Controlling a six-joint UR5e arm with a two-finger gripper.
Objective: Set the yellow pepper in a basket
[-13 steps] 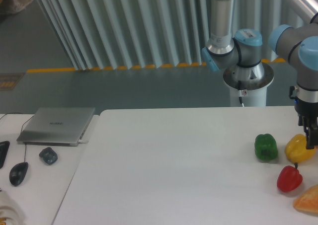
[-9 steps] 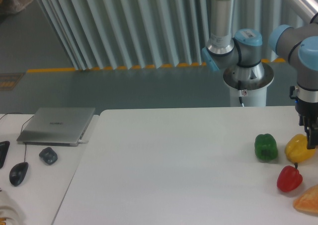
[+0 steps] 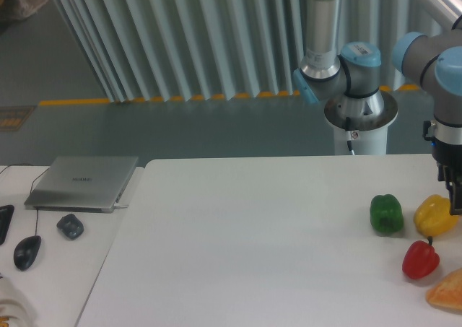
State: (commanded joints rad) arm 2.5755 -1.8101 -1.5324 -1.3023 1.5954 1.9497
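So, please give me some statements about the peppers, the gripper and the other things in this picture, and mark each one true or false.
1. The green pepper lies to the camera's left of the yellow pepper. True.
2. The gripper is over the green pepper. False: it is at the yellow pepper, at the right edge of the picture.
3. The red pepper lies nearer to the camera than the other two. True.
4. The laptop is open. False: its lid is shut.
5. The yellow pepper is in a basket. False: it lies on the white table, and no basket can be identified.
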